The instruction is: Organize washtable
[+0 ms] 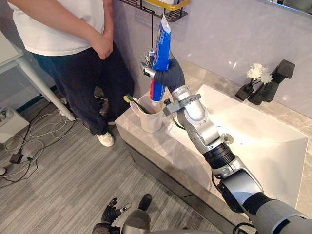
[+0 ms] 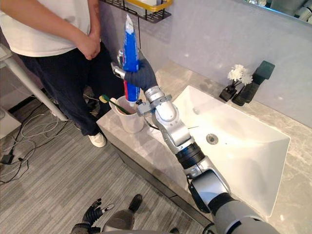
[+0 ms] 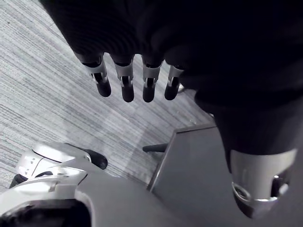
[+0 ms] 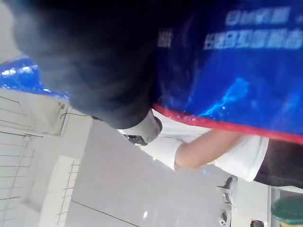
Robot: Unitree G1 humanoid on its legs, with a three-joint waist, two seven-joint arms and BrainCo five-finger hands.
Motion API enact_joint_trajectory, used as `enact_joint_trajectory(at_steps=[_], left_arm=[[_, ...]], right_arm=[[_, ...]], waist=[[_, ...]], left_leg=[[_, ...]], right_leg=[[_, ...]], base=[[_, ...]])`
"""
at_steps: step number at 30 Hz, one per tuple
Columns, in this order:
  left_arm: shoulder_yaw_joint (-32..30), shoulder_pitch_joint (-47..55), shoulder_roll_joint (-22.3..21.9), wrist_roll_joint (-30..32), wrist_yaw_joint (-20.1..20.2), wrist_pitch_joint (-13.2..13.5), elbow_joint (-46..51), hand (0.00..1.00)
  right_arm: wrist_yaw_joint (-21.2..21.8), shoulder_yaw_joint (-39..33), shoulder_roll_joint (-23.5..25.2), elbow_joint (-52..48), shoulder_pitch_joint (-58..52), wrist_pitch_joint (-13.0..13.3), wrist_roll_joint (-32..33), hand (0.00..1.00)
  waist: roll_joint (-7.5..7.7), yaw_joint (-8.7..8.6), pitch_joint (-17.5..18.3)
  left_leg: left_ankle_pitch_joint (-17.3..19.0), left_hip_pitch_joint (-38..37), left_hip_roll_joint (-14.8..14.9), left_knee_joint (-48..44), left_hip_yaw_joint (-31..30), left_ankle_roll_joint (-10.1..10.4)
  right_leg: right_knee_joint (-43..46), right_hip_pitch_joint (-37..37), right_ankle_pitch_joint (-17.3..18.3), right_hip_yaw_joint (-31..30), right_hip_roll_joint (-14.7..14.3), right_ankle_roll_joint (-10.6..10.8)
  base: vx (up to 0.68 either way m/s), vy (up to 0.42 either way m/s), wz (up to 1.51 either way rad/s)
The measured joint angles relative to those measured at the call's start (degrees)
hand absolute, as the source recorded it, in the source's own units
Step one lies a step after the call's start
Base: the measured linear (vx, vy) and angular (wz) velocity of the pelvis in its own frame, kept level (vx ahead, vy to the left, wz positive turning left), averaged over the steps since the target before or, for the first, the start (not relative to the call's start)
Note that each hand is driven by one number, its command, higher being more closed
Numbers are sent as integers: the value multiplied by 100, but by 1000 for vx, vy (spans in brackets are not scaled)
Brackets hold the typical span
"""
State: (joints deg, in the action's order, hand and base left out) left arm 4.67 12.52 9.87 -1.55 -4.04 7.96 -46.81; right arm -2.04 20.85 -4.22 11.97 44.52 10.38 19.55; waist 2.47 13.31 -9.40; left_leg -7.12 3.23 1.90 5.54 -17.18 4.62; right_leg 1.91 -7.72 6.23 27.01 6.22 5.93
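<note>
Two head cameras, set side by side, look steeply down. Both take in the marble counter [image 1: 146, 146], a cup [image 1: 148, 119] at frame centre, the white sink [image 1: 253, 131] at right and a person [image 1: 53, 41] at upper left. The left wrist camera looks along the left hand [image 3: 125, 80] down at grey floor [image 3: 47, 94]. The right wrist camera sits pressed close to a blue tube [image 4: 236, 71], facing the person's arm.
</note>
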Motion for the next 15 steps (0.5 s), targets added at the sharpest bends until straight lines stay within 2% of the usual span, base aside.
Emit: enact_joint_trajectory(at_steps=[15], left_arm=[[0,0,1,0,8,1,-5,0]], right_arm=[[-2,47,-6,31,-161,-21,-225,100]], waist=[[3,1,2]], left_leg=[[-2,18,-11,0,-15,2]], right_leg=[[85,28,73,45,16,15]], base=[[-1,-3,1]])
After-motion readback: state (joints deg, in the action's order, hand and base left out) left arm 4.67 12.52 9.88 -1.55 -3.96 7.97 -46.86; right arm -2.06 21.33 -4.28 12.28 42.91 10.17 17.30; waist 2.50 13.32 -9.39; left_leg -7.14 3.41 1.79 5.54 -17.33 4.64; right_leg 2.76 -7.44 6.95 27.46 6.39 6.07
